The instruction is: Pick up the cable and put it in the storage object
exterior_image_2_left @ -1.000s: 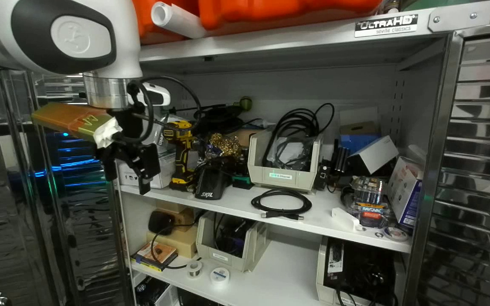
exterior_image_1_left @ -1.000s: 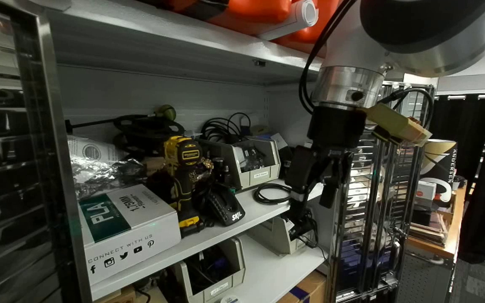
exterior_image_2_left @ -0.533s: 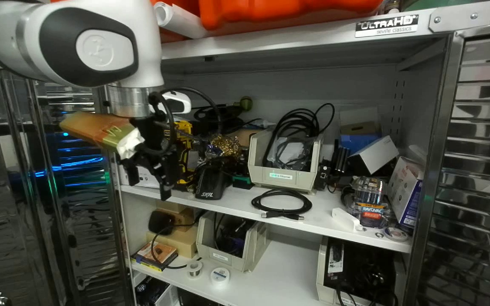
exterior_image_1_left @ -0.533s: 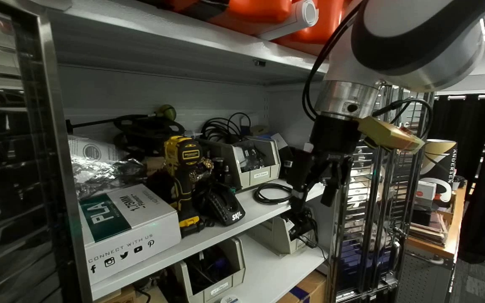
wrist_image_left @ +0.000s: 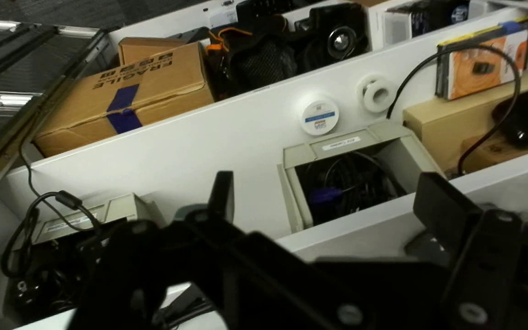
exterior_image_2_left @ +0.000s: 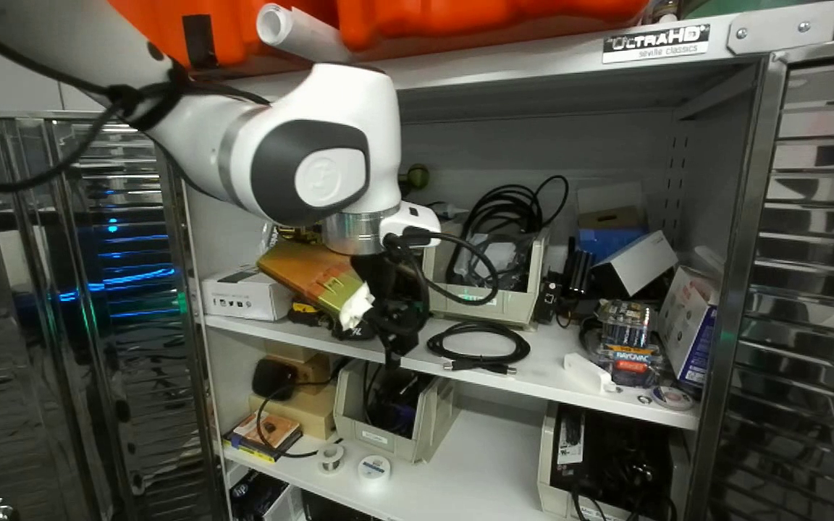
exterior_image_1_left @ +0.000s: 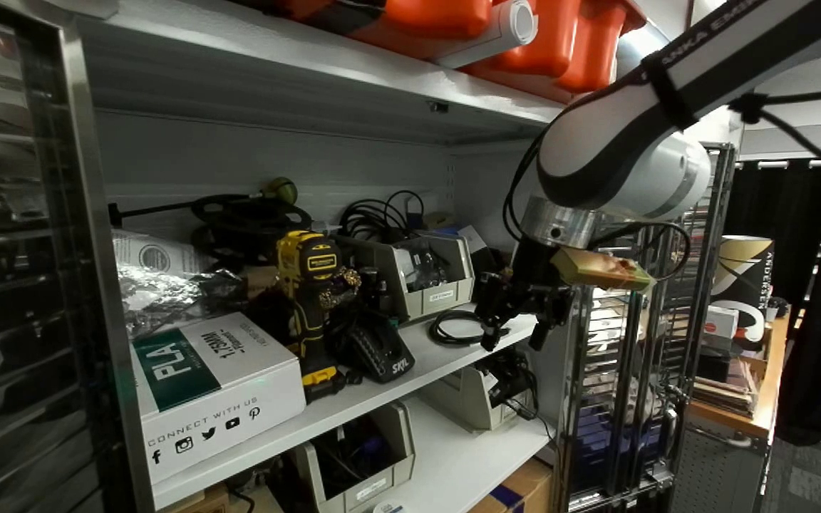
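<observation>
Our gripper (exterior_image_1_left: 515,336), spread and empty, hangs farther out in front of the gray bin (exterior_image_2_left: 515,310), our likely goal, than the coiled cable (exterior_image_2_left: 482,359), which lies flat just before that bin, plug ends (exterior_image_2_left: 502,370) outermost, so we probably reach inward, minding the SKIL charger (exterior_image_1_left: 382,349) at the bin's left.

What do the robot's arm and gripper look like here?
The arm is white with dark panels, partly hidden Franka Emika lettering, a silver wrist collar and black cables. The gripper is black with angular, linked jaws; a yellow-orange block sits alongside.
</observation>
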Tool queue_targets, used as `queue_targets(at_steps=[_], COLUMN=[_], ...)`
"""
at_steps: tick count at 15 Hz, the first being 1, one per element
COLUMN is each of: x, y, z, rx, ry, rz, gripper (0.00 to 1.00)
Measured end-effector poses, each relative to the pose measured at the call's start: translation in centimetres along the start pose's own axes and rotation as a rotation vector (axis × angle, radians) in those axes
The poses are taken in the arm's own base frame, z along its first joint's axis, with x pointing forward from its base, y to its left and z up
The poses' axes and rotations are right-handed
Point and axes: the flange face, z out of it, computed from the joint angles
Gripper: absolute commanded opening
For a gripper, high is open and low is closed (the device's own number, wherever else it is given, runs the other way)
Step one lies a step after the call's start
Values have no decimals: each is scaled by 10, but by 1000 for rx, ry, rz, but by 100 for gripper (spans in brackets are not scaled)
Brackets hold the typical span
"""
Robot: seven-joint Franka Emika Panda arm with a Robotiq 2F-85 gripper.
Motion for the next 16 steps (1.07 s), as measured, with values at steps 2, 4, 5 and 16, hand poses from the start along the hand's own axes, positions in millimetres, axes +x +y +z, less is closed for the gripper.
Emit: queue_targets(at_steps=[2,4,5,16], x=[27,51,62,133], y=[15,26,32,70], z=[9,12,13,42], rx=[-7,-21,-33,-175], ry=[22,38,45,36], rz=[50,109,139,418], gripper=[100,100,100,100])
